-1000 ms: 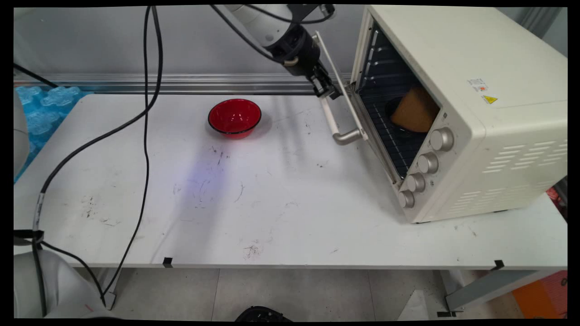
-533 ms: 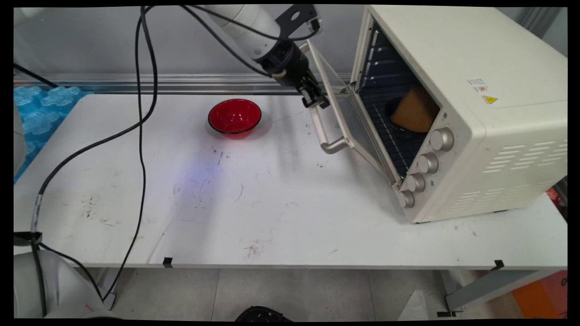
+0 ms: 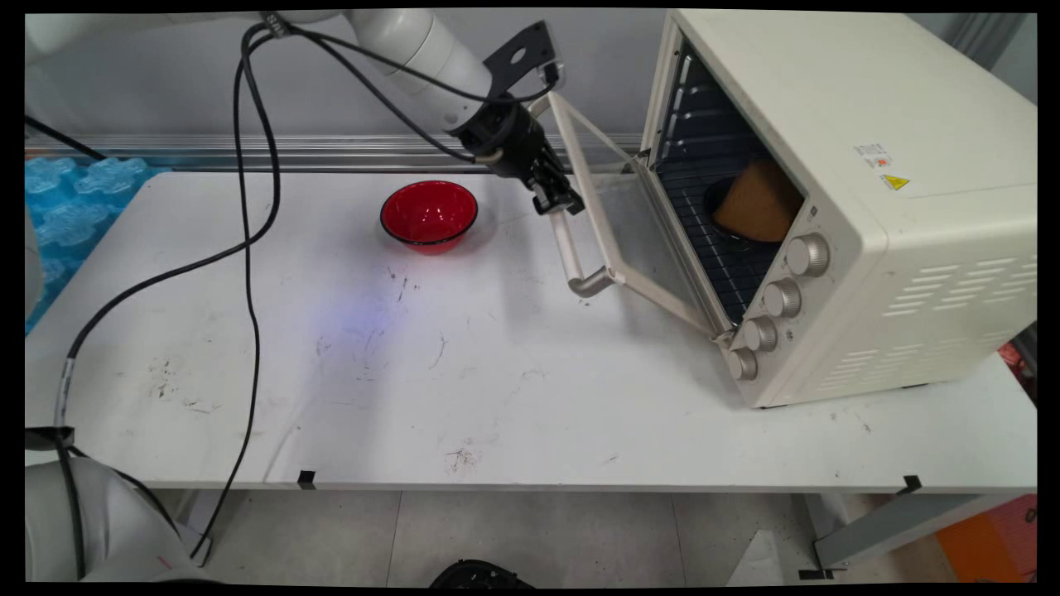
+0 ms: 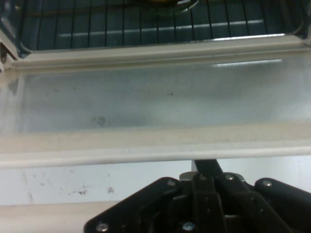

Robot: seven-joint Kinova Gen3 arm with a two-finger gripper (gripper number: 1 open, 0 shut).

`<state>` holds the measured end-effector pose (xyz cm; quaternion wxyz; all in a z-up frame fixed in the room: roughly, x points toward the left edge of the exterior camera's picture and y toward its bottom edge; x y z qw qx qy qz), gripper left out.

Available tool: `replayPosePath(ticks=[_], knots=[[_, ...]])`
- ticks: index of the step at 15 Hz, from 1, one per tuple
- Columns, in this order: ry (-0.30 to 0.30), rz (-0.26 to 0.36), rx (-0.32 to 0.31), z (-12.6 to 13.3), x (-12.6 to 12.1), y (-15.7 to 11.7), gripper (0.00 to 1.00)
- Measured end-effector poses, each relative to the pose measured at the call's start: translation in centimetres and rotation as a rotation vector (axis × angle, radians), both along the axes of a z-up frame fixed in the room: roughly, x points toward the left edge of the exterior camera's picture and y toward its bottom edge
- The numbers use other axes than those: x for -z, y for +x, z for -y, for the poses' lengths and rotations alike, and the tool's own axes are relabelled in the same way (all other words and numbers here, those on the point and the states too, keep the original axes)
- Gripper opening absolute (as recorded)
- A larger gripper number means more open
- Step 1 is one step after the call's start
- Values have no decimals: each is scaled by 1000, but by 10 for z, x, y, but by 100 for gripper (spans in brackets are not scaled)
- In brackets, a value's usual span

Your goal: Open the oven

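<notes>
Gripper [image 3: 556, 203] near the middle of the oven [image 3: 869, 165] door's handle [image 3: 570, 248], fingers together behind the bar; door [image 3: 617, 219] half down (bread [image 3: 758, 203] inside), red bowl [image 3: 428, 213] left.

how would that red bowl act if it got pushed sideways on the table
The shiny red bowl with a dark rim would probably slide rather than tip: it sits low and wide on the flat white table. Its glossy surface suggests a hard, stiff shell. It looks empty, so it is likely light.
</notes>
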<state>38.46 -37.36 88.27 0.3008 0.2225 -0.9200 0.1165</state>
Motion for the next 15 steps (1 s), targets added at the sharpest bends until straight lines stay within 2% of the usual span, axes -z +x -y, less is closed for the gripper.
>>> replayPosePath(ticks=[15], knots=[[35, 24, 4, -26, 27, 33, 0]])
